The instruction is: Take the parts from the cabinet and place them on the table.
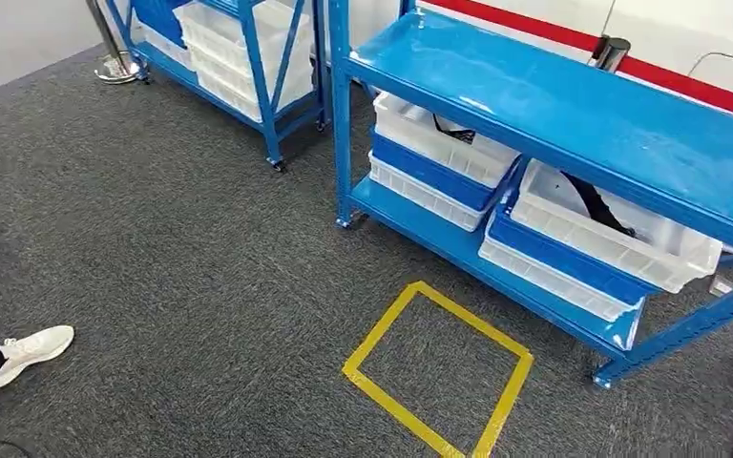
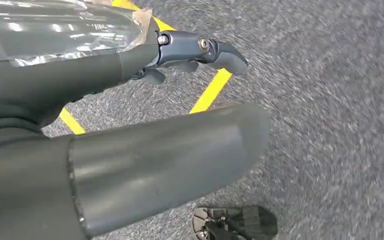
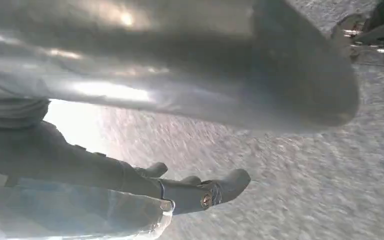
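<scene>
- Left hand (image 2: 190, 55) hangs over the carpet above the yellow tape, fingers loosely apart and holding nothing; the right hand (image 3: 190, 192) hangs the same way, empty over grey carpet. Neither is raised for a reach, so I judge the approach unfinished.
- Yellow tape square (image 1: 439, 367) lies on the floor just before the near rack's front edge. Stopping off this mark could leave the bins beyond reach or the legs against the shelf.
- A person's white shoe (image 1: 24, 353) rests at the floor's left edge; a turn that way risks contact.
- The parts, dark pieces (image 1: 596, 205) in the white bin (image 1: 620, 239), sit on the rack's (image 1: 573, 114) lower shelf, under the top shelf. An arm lifted carelessly could strike that shelf's front edge.
</scene>
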Motion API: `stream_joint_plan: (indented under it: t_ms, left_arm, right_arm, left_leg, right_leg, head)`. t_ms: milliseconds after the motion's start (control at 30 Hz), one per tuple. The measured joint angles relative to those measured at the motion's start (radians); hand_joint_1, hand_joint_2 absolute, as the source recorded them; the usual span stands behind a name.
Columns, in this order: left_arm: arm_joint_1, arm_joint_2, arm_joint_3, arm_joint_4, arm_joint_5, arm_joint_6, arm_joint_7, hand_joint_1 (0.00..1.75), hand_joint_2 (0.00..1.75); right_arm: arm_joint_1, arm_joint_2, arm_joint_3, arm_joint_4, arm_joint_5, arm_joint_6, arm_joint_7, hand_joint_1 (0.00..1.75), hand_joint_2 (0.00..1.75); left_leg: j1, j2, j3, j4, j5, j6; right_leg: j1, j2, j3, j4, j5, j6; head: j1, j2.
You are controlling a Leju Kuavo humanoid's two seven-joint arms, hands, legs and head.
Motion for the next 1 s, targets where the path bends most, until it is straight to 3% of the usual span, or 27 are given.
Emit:
stream_joint_plan:
  t_ms: [33,67,200,233,267,300,333,367,400,433,500,533,567,600,667,733,767,800,833,900,933,967,1000]
  left_arm:
    - [0.000,0.000,0.000,0.000,0.000,-0.007,0.001,0.00,0.00]
    - [0.000,0.002,0.000,0.000,-0.001,-0.014,0.002,0.00,0.00]
    - [-0.005,0.002,-0.001,0.000,0.000,-0.023,0.002,0.00,0.00]
    - [-0.006,0.002,-0.001,0.000,0.000,-0.024,0.002,0.00,0.00]
    - [-0.007,0.004,-0.001,0.000,0.001,-0.024,0.002,0.00,0.00]
    - [-0.006,0.003,-0.001,0.000,0.001,-0.024,0.002,0.00,0.00]
    - [-0.004,0.003,-0.001,0.000,0.001,-0.025,0.002,0.00,0.00]
    - [-0.001,0.003,-0.001,0.000,0.002,-0.025,0.002,0.00,0.00]
    - [0.001,0.003,-0.001,0.000,0.002,-0.025,0.002,0.00,0.00]
    - [0.001,0.004,-0.001,0.000,0.002,-0.025,0.002,0.00,0.00]
    - [0.001,0.004,-0.001,0.000,0.003,-0.025,0.002,0.00,0.00]
    - [0.001,0.006,-0.001,0.000,0.003,-0.025,0.002,0.00,0.00]
    - [0.001,0.008,-0.001,0.000,0.003,-0.025,0.002,0.00,0.00]
    - [0.000,0.008,-0.001,0.000,0.003,-0.026,0.002,0.00,0.00]
    - [0.001,0.008,-0.001,0.000,0.003,-0.027,0.002,0.00,0.00]
    - [-0.001,0.005,-0.001,0.000,0.006,-0.027,0.000,0.00,0.00]
    - [-0.002,0.004,-0.001,0.000,0.006,-0.029,-0.003,0.00,0.00]
    - [-0.001,0.005,0.000,0.000,0.006,-0.029,-0.006,0.00,0.00]
    - [0.000,0.005,0.000,0.000,0.006,-0.029,-0.008,0.00,0.00]
    - [0.003,0.002,0.000,0.000,0.006,-0.030,-0.011,0.00,0.00]
    - [0.003,0.002,0.000,0.000,0.006,-0.030,-0.011,0.00,0.00]
    - [0.003,0.000,0.000,0.000,0.006,-0.031,-0.013,0.00,0.00]
    - [0.003,0.000,0.000,0.000,0.006,-0.033,-0.014,0.00,0.00]
  right_arm:
    - [-0.001,0.000,0.000,0.000,-0.001,0.000,0.000,0.00,0.00]
    - [-0.004,0.002,-0.001,0.000,-0.003,0.000,0.000,0.00,0.00]
    - [-0.005,0.002,-0.002,0.000,0.001,-0.001,0.002,0.00,0.00]
    - [-0.005,0.002,-0.002,0.000,0.002,-0.001,0.003,0.00,0.00]
    - [-0.006,0.003,-0.002,0.000,0.002,-0.001,0.003,0.00,0.00]
    - [-0.006,0.002,-0.002,0.000,0.002,-0.001,0.005,0.00,0.00]
    - [-0.006,0.001,-0.002,0.000,0.002,-0.001,0.005,0.00,0.00]
    - [-0.006,0.001,-0.002,0.000,0.002,-0.001,0.005,0.00,0.00]
    - [-0.005,0.002,-0.002,0.000,0.002,-0.001,0.005,0.00,0.00]
    - [-0.004,0.002,-0.002,0.000,0.002,-0.001,0.005,0.00,0.00]
    - [-0.002,0.002,-0.002,0.000,0.002,-0.001,0.005,0.00,0.00]
    - [-0.003,0.003,-0.002,0.000,0.002,-0.001,0.005,0.00,0.00]
    - [-0.004,0.004,-0.002,0.000,0.002,-0.001,0.005,0.00,0.00]
    - [-0.007,0.003,-0.002,0.000,0.002,-0.001,0.005,0.00,0.00]
    - [-0.004,0.003,-0.002,0.000,0.003,-0.001,0.006,0.00,0.00]
    - [0.000,0.002,-0.002,0.000,0.004,0.000,0.006,0.00,0.00]
    - [0.000,0.001,-0.002,0.001,0.007,0.000,0.005,0.00,0.00]
    - [-0.003,0.002,-0.001,0.001,0.009,0.001,0.005,0.00,0.00]
    - [-0.005,0.002,-0.001,0.001,0.009,0.002,0.004,0.00,0.00]
    - [-0.007,0.001,-0.001,0.001,0.009,0.002,0.002,0.00,0.00]
    - [-0.006,0.001,-0.001,0.001,0.009,0.002,0.002,0.00,0.00]
    - [-0.004,0.000,-0.001,0.001,0.009,0.002,0.002,0.00,0.00]
    - [-0.002,-0.002,-0.001,0.001,0.009,0.002,0.002,0.00,0.00]
  left_leg:
    - [0.000,0.010,0.004,0.000,-0.003,-0.004]
    - [-0.010,0.021,0.007,0.002,-0.009,-0.013]
    - [-0.006,0.065,0.031,-0.004,-0.020,-0.037]
    - [0.003,0.047,0.031,0.006,-0.029,-0.047]
    - [0.004,-0.010,0.021,0.038,-0.057,-0.050]
    - [0.005,-0.045,-0.006,0.101,-0.100,-0.050]
    - [0.006,-0.062,-0.050,0.192,-0.145,-0.051]
    - [0.006,-0.067,-0.088,0.266,-0.174,-0.052]
    - [0.006,-0.069,-0.116,0.312,-0.179,-0.052]
    - [0.006,-0.069,-0.119,0.304,-0.157,-0.050]
    - [0.006,-0.077,-0.069,0.179,-0.064,-0.043]
    - [0.007,-0.096,-0.025,0.078,-0.012,-0.038]
    - [0.010,-0.149,-0.003,0.027,-0.010,-0.034]
    - [0.009,-0.147,-0.003,0.015,-0.010,-0.036]
    - [0.001,-0.128,-0.004,0.017,-0.008,-0.032]
    - [0.000,-0.109,0.000,0.007,-0.001,-0.015]
    - [0.004,-0.093,0.004,-0.007,0.010,-0.006]
    - [0.001,-0.082,0.003,-0.011,0.011,0.003]
    - [0.000,-0.066,0.001,-0.010,0.012,0.004]
    - [0.000,-0.036,-0.002,-0.010,0.012,0.004]
    - [0.000,-0.023,-0.002,-0.010,0.011,0.003]
    - [0.003,-0.010,-0.002,-0.010,0.011,0.002]
    - [0.006,0.001,-0.002,-0.009,0.009,-0.002]
  right_leg:
    - [-0.001,-0.034,0.057,-0.101,0.028,0.005]
    - [0.005,-0.083,0.074,-0.138,0.043,-0.006]
    - [0.012,-0.041,0.069,-0.140,0.052,-0.037]
    - [-0.010,-0.026,0.083,-0.146,0.058,-0.048]
    - [-0.006,-0.018,0.084,-0.145,0.060,-0.054]
    - [-0.005,-0.010,0.083,-0.145,0.062,-0.063]
    - [-0.003,0.004,0.081,-0.145,0.062,-0.063]
    - [0.000,0.018,0.080,-0.144,0.063,-0.067]
    - [0.003,0.033,0.080,-0.144,0.063,-0.067]
    - [0.004,0.047,0.081,-0.144,0.063,-0.067]
    - [0.005,0.075,0.084,-0.141,0.063,-0.066]
    - [0.005,0.091,0.085,-0.139,0.063,-0.066]
    - [0.005,0.101,0.082,-0.137,0.063,-0.065]
    - [0.016,0.111,0.074,-0.132,0.062,-0.059]
    - [0.010,0.125,0.064,-0.136,0.067,-0.047]
    - [0.012,0.141,0.054,-0.141,0.071,-0.031]
    - [0.013,0.095,0.050,-0.119,0.061,-0.032]
    - [0.015,0.050,0.023,-0.072,0.028,-0.036]
    - [0.011,0.032,-0.019,0.007,-0.012,-0.040]
    - [0.010,0.024,-0.087,0.152,-0.063,-0.036]
    - [0.006,0.022,-0.093,0.171,-0.063,-0.028]
    - [0.001,0.018,-0.075,0.142,-0.049,-0.016]
    - [-0.003,0.010,-0.036,0.074,-0.024,-0.002]
  head:
    - [0.000,0.000]
    - [0.000,0.000]
    - [-0.002,0.000]
    - [-0.002,0.000]
    - [-0.005,0.000]
    - [-0.006,0.000]
    - [-0.007,0.000]
    - [-0.008,0.000]
    - [-0.008,0.000]
    - [-0.007,0.000]
    - [-0.008,0.000]
    - [-0.008,0.000]
    - [-0.007,0.000]
    - [-0.007,0.000]
    - [-0.007,0.000]
    - [-0.007,0.000]
    - [-0.005,0.000]
    - [-0.002,0.000]
    - [-0.001,0.000]
    - [-0.001,0.000]
    - [-0.001,0.000]
    - [-0.001,0.000]
    - [-0.001,0.000]
